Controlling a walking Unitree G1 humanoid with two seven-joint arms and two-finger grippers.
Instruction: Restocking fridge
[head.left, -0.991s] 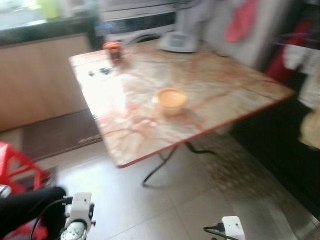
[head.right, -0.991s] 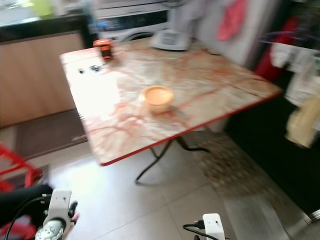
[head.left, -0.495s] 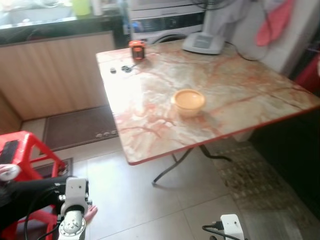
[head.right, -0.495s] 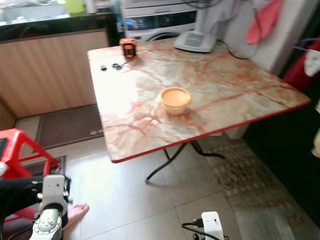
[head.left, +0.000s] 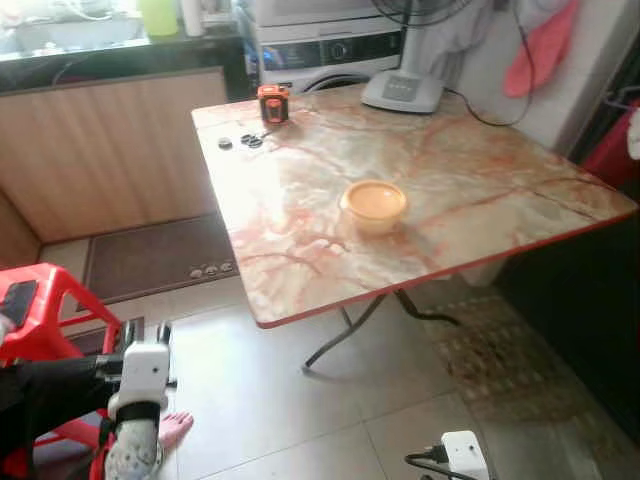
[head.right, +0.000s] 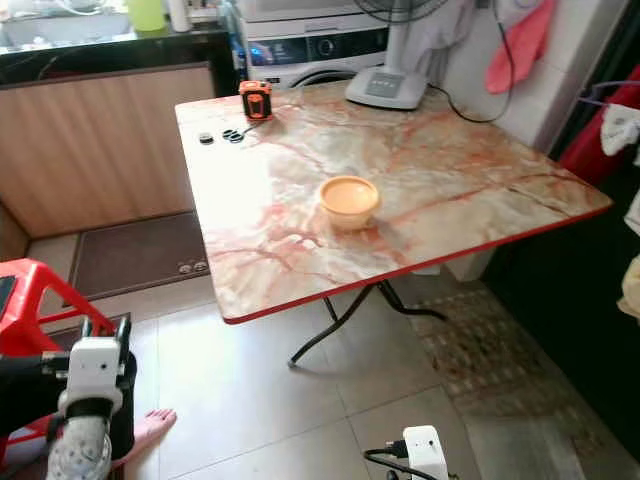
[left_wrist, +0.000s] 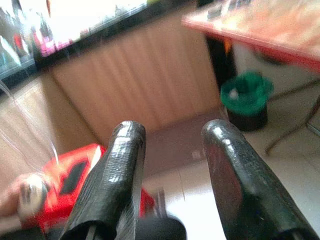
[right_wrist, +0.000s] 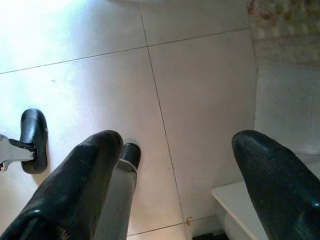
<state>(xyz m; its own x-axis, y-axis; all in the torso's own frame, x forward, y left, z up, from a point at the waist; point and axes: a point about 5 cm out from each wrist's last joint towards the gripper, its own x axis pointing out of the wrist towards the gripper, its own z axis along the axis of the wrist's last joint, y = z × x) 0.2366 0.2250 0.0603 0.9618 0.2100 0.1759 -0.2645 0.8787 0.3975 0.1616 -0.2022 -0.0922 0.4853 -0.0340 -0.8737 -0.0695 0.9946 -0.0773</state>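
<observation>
A: Far left first. Red plastic stool (head.left: 40, 300) sits close beside the left gripper (left_wrist: 172, 165), with someone's dark-clothed limb and a bare foot (head.left: 175, 430) on the tiles just by it. Fingers spread apart, nothing between them; the arm hangs low, pointing toward the wood-panelled counter front (left_wrist: 135, 85).

B: And ahead of it?

A: Marble-patterned folding table with a red edge (head.left: 330, 305), forward and to the right of that gripper, well apart. On it: a small round orange plastic bowl (head.left: 374, 203) near the middle, an orange-and-black tape measure (head.left: 273, 103) at the far corner, a few small dark round bits (head.left: 240, 142) beside it, and a grey fan base (head.left: 403, 91) at the back. A white washing machine (head.left: 320, 45) stands behind the table.

B: Right side?

A: Right gripper (right_wrist: 185, 165) also hangs low, fingers wide apart and empty, aimed at the pale floor tiles (right_wrist: 200, 100).

B: The fridge?

A: Can't make one out here. The only stockable thing is the bowl, if that's it. It lies ahead and above both grippers, slightly nearer the right one, I'd judge. Round, so no long axis to line up. Reaching it looks to need walking closer.
</observation>
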